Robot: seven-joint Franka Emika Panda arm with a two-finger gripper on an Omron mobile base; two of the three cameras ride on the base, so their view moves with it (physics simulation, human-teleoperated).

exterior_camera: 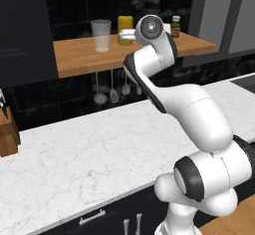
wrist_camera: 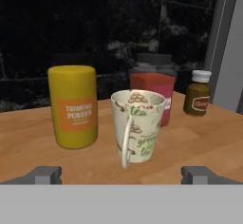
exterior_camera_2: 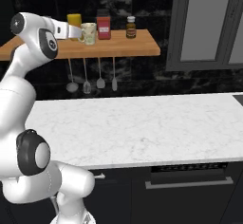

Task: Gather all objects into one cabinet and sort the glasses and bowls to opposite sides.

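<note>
A wooden shelf (exterior_camera: pixel 74 57) carries a clear tumbler (exterior_camera: pixel 101 36), a yellow jar (wrist_camera: pixel 73 107) labelled turmeric powder, a cream patterned cup (wrist_camera: pixel 137 126) with its handle toward me, a red jar (wrist_camera: pixel 152 92) and a small brown bottle (wrist_camera: pixel 197 99). My gripper (wrist_camera: pixel 122 174) is open at shelf height, just in front of the cream cup (exterior_camera_2: pixel 88 33), and its fingertips (wrist_camera: pixel 45 174) stand wide apart, holding nothing. From the left, the hand (exterior_camera: pixel 127 34) sits beside the yellow jar (exterior_camera: pixel 125 24). A black cabinet door (exterior_camera: pixel 25 30) is at the upper left.
Grey ladles and spoons (exterior_camera_2: pixel 86 86) hang under the shelf. Below lies a white marble counter (exterior_camera: pixel 89 144) with a wooden knife block (exterior_camera: pixel 7 129) at its left end. Grey-doored wall cabinets (exterior_camera_2: pixel 204 23) stand right of the shelf. Black drawers (exterior_camera: pixel 92 216) are under the counter.
</note>
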